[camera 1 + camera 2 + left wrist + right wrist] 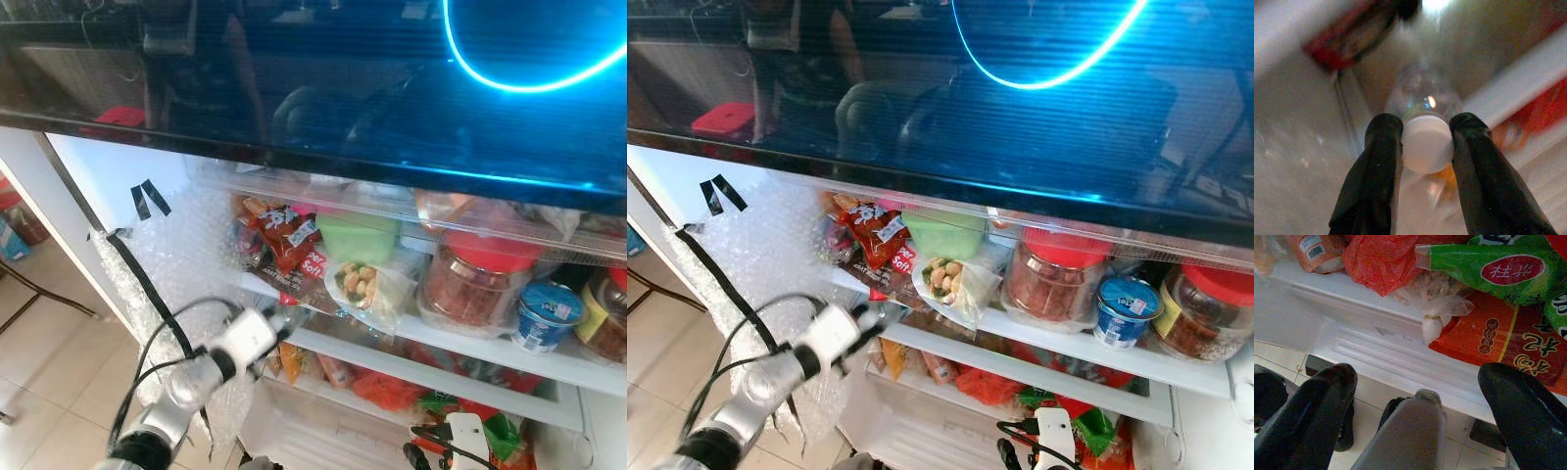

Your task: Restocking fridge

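While left claw grips bottle by cap, at fridge shelf edge; right claw open.

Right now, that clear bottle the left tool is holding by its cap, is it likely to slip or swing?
The left tool pinches only the smooth white cap, so the clear bottle could probably pivot or slip. It looks like stiff plastic and is round, so apt to roll if laid down.
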Motion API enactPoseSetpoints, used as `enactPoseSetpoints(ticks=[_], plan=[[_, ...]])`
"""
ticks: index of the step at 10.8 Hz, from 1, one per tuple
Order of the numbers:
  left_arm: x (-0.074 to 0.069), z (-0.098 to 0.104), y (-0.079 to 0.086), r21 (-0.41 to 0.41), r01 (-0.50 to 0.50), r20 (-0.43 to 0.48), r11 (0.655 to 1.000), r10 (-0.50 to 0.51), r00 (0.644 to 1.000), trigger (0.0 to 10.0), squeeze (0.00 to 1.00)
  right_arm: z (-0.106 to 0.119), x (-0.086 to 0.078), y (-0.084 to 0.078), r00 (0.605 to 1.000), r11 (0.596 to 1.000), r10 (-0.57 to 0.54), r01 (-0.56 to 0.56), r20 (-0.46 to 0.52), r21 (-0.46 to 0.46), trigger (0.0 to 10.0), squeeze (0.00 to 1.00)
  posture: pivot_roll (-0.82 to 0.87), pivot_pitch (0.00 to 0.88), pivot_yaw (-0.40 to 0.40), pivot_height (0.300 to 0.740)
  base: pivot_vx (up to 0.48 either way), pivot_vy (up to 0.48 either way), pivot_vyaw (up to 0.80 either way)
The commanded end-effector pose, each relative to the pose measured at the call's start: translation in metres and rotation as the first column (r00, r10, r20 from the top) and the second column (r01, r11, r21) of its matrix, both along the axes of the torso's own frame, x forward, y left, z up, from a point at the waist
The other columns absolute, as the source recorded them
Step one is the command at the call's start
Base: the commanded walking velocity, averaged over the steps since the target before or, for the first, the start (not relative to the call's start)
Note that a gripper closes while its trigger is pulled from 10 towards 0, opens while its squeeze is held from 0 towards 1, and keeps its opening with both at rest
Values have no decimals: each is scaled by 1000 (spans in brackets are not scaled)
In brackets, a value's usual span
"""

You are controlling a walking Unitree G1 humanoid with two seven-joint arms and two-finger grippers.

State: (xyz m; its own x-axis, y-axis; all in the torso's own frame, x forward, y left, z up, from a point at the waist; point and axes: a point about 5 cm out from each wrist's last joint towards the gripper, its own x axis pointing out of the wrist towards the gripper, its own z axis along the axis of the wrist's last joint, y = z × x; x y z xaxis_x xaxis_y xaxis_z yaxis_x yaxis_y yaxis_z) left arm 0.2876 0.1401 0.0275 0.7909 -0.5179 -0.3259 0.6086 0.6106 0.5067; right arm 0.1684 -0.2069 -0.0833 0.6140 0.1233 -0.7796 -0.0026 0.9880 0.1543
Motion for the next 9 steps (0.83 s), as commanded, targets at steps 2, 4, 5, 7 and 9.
enactPoseSetpoints(ticks=[2, 4, 5, 7, 9], plan=[[-7, -23, 11, 204, -68, -8, 977, 71, 997, 10000, 0, 1, 2, 2, 1000, 1000, -9, 9, 13, 3, 10000, 0, -12, 14, 54, 677, 0, 0, 0], [-8, -30, 8, 305, -65, 23, 950, 60, 998, 10000, 0, 1, 2, 2, 1000, 1000, -11, 11, 15, 2, 10000, 0, -14, 15, 53, 677, 0, 0, 0], [0, -29, 10, 337, -144, 63, 930, 131, 989, 10000, 0, 1, 1, 1, 1000, 1000, -11, 11, 16, -1, 10000, 0, -21, 15, 54, 677, 0, 0, 0], [14, -17, 14, 264, -301, 127, 916, 277, 953, 10000, 0, 1, 1, 0, 1000, 1000, -12, 12, 15, -4, 10000, 0, -23, 16, 55, 677, 0, 0, 0], [29, -3, 16, 121, -445, 96, 887, 436, 895, 10000, 0, 0, 0, 0, 1000, 1000, -7, 7, 12, -7, 10000, 0, -24, 13, 51, 677, 0, 0, 0]])
